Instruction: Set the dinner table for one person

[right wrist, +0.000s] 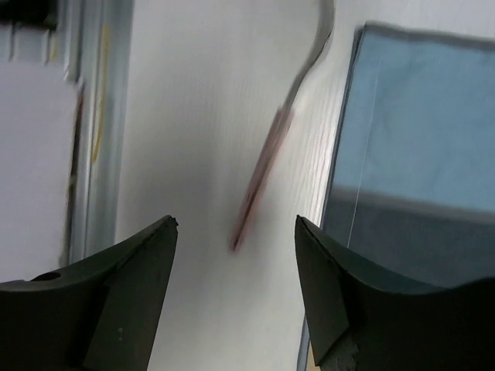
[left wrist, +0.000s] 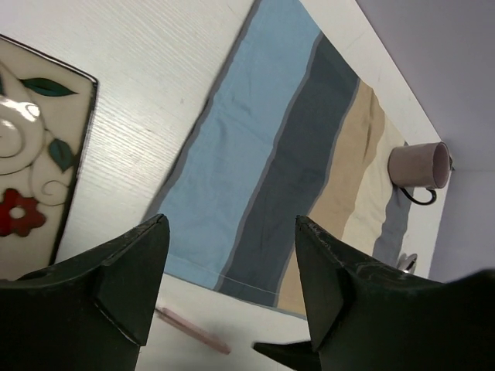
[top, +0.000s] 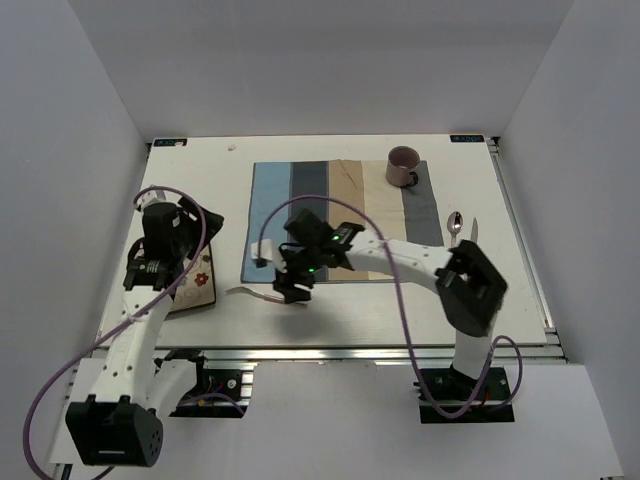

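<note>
Two claws, both spread wide and empty. The table point(top: 400, 310) fills the work area and carries everything else.

Right claw point(right wrist: 236, 232) hangs over the pink-handled utensil point(right wrist: 263, 178), which lies on bare table just off the mat's point(right wrist: 418, 154) near-left corner. The handle end shows between the jaws, so I read this as a pick-up being lined up, probably to square the utensil beside the mat.

Left claw point(left wrist: 232, 232) sits by the flowered plate point(left wrist: 31, 147), pointing toward the mat. It is likely parked there, since the plate lies left of the mat, not touching it, and not on the mat, where it probably belongs.

Mug point(top: 403, 166) stands upright on the mat's far-right corner. Spoon point(top: 455, 225) and knife point(top: 473, 230) lie just right of the mat — that side looks set.

Hard to read:
- The right wrist view is blurred, and the utensil's head runs off the top edge — fork or not, cannot tell.
- In the top view, the left arm covers much of the plate.
- The knife is too small to confirm.
</note>
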`<state>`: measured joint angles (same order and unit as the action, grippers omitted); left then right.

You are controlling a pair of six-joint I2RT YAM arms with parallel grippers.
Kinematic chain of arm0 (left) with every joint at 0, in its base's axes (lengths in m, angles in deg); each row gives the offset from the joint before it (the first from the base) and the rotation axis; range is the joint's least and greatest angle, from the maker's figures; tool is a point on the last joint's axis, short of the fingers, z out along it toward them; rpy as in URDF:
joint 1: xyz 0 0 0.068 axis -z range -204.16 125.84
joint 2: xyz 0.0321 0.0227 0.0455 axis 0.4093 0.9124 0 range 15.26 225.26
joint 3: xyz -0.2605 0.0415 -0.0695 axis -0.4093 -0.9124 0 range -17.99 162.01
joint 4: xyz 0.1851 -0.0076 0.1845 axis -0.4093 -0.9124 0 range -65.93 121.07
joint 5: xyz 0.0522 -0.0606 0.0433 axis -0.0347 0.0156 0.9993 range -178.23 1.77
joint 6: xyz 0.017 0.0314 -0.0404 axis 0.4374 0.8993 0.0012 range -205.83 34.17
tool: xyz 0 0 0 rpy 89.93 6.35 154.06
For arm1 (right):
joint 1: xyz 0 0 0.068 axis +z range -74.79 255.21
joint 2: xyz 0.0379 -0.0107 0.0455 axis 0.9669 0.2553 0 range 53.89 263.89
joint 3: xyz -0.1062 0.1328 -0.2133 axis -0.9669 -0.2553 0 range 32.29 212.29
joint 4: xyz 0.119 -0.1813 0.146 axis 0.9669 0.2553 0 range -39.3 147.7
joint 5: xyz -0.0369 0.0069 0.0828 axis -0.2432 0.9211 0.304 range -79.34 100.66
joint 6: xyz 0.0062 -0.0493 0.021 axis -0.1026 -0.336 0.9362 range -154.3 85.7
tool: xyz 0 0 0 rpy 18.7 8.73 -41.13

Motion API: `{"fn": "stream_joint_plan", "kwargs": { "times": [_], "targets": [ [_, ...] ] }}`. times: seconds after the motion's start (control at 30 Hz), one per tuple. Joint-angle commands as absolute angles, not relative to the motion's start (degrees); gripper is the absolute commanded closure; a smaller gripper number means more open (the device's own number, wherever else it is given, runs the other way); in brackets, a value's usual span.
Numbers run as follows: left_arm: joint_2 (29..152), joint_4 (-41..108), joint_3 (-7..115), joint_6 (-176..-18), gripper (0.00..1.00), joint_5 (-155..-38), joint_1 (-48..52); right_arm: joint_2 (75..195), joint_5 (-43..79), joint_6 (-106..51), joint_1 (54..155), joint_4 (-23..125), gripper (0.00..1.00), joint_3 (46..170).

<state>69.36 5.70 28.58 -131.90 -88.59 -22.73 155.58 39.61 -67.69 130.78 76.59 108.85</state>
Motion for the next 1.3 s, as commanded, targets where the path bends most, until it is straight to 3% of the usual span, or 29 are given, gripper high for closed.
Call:
{"fn": "stream_joint_plan", "kwargs": {
  "times": [0.0,0.5,0.7,0.97,1.2,1.27],
  "targets": [
    [64.14,-0.73,30.61,-128.82,0.24,-83.84,-23.2,162.68,28.18,-58.4,134.71,72.14,0.32,117.18],
    [58.15,-11.91,37.99,-122.92,0.24,-74.95,-23.11,176.32,18.57,-55.75,139.98,70.48,0.36,126.51],
    [58.76,-12.18,38.52,-122.48,0.24,-75.04,-23.11,178.34,18.31,-56.27,140.51,70.22,0.43,126.25],
    [60.17,-11.56,40.89,-121.52,0.24,-74.96,-23.11,179.58,15.93,-56.89,140.86,70.04,0.66,124.93],
    [61.49,-9.46,42.56,-121.25,0.25,-75.74,-23.11,175.37,17.95,-56.89,140.51,71.44,1.0,122.74],
    [62.36,-8.14,43.53,-121.16,0.26,-76.45,-23.11,171.96,20.41,-56.8,140.34,70.92,1.0,121.08]
  ]
}}
